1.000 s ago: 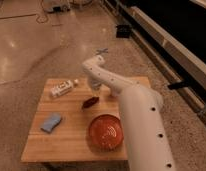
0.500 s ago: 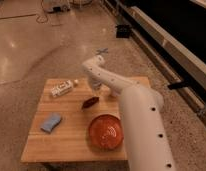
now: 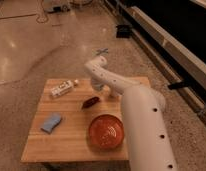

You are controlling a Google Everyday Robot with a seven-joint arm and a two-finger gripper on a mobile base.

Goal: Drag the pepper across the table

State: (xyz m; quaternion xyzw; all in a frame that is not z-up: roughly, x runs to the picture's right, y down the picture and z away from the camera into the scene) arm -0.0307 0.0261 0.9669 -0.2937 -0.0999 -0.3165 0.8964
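The pepper (image 3: 89, 102), small, dark red-brown and glossy, lies near the middle of the light wooden table (image 3: 71, 142). My white arm rises from the lower right, bends above the table's far edge and comes down behind the pepper. The gripper (image 3: 98, 86) sits low over the table, just beyond and slightly right of the pepper. It is partly open, and nothing shows between it and the pepper.
A white bottle (image 3: 63, 88) lies at the far left of the table. A blue sponge (image 3: 51, 122) sits at the left. The round orange-red plate (image 3: 106, 131) stands at the near right, partly under my arm. Polished floor surrounds the table.
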